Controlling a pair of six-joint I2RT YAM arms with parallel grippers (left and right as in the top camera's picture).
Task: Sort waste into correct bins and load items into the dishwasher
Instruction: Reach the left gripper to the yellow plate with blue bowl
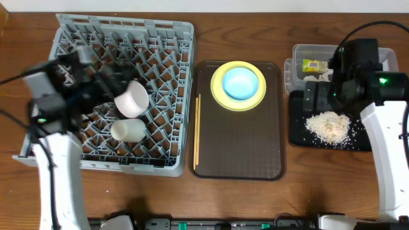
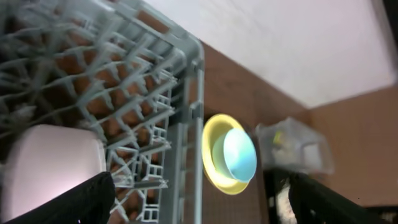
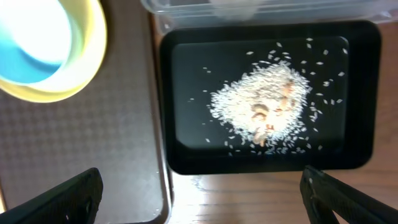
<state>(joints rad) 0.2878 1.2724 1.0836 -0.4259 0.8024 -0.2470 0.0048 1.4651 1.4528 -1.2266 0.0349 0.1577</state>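
The left gripper (image 2: 199, 180) stood wide beside a white bowl (image 2: 50, 165) in the grey plastic lattice dish rack (image 2: 193, 81); the right gripper (image 3: 200, 174), also wide, hung above whitish rice scraps (image 3: 264, 109) in a shallow black tray (image 3: 171, 93).

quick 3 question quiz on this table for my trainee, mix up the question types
1. True or false: the light-blue bowl sits on the yellow plate.
2. Where do the rice scraps lie? A clear tub, B black tray, C serving tray.
3. Fill in: ___ white dishes lie in the grey rack.

Key:
1. True
2. B
3. Two, the white bowl and the white cup
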